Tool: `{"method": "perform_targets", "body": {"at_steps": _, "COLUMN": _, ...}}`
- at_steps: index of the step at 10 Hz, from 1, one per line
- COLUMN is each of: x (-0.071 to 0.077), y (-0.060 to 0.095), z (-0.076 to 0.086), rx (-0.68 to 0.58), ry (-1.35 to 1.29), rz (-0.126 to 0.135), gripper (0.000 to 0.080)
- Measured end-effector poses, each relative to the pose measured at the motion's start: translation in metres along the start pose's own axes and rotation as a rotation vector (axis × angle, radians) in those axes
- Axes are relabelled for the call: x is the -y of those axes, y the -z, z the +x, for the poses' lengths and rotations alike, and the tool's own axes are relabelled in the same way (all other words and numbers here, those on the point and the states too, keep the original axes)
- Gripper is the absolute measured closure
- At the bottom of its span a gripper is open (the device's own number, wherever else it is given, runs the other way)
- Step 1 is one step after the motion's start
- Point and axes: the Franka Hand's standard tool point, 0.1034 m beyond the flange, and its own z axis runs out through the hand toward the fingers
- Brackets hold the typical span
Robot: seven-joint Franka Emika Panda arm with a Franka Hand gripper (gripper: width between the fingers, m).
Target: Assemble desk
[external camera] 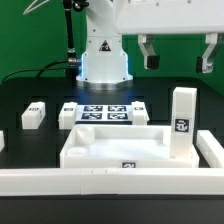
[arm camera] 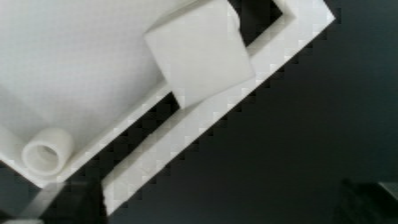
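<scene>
Leg-fitting stage. Gripper [external camera: 178,52], upper right of the exterior view, jaws apart, empty. Desk panel [external camera: 105,148] lies lower centre. One leg [external camera: 182,124] stands at its right corner, apparently seated. Next: fetch loose leg [external camera: 33,115], left.

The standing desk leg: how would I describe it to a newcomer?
Find the large white desk panel in front of the robot's base. In its corner, on the exterior view's right, stands a white square-section leg with a black-and-white tag. It alone stands upright; the other legs lie flat.

Leg [external camera: 181,122] upright in panel's corner — end effector [external camera: 178,62] spread
</scene>
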Motion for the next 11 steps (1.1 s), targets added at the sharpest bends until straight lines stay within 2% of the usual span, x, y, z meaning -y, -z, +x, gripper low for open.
{"method": "perform_targets", "body": {"at_steps": 2, "x": -0.012, "y": 0.018, "z": -0.005, "rx": 0.053, "ry": 0.016, "rz": 0.071, "gripper": 0.015}}
{"method": "perform_targets", "body": {"at_steps": 3, "x": -0.017, "y": 0.024, "z": -0.004, "rx": 0.065, "ry": 0.012, "rz": 0.078, "gripper": 0.015}}
{"method": "perform_targets", "body": {"at_steps": 4, "x": -0.016, "y": 0.025, "z": -0.004, "rx": 0.052, "ry": 0.009, "rz": 0.059, "gripper": 0.015}}
{"method": "perform_targets", "body": {"at_steps": 7, "x": -0.015, "y": 0.023, "z": -0.005, "rx": 0.054, "ry": 0.014, "rz": 0.061, "gripper": 0.015}}
{"method": "perform_targets", "body": {"at_steps": 8, "x": -0.016, "y": 0.022, "z": -0.006, "rx": 0.057, "ry": 0.011, "rz": 0.069, "gripper": 0.015}}
{"method": "perform_targets", "body": {"at_steps": 9, "x": -0.023, "y": 0.015, "z": -0.01, "rx": 0.083, "ry": 0.013, "rz": 0.085, "gripper": 0.015}}
{"method": "perform_targets", "body": {"at_steps": 11, "x": -0.038, "y": 0.0, "z": -0.024, "rx": 0.113, "ry": 0.034, "rz": 0.06, "gripper": 0.015}}
